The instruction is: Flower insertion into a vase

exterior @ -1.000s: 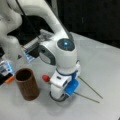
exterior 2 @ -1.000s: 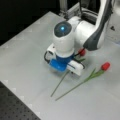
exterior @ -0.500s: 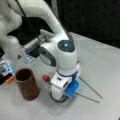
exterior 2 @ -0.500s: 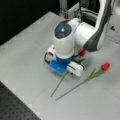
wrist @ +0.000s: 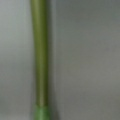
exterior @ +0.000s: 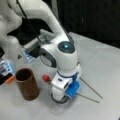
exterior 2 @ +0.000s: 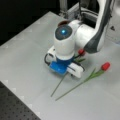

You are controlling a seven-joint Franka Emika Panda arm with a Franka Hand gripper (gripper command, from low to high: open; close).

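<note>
Both front views high, angled down at grey table (exterior: pixel 105 65) (exterior 2: pixel 22 50), from opposite sides. Shared: arm's wrist (exterior: pixel 65 56) (exterior 2: pixel 63 40), two flower stems (exterior: pixel 91 87) (exterior 2: pixel 75 88). Vase (exterior: pixel 27 83) near in a front view's bottom left, mostly hidden behind arm in a front view (exterior 2: pixel 63 23). Wrist view pressed close, straight down on green stem (wrist: pixel 40 55), table behind.
</note>
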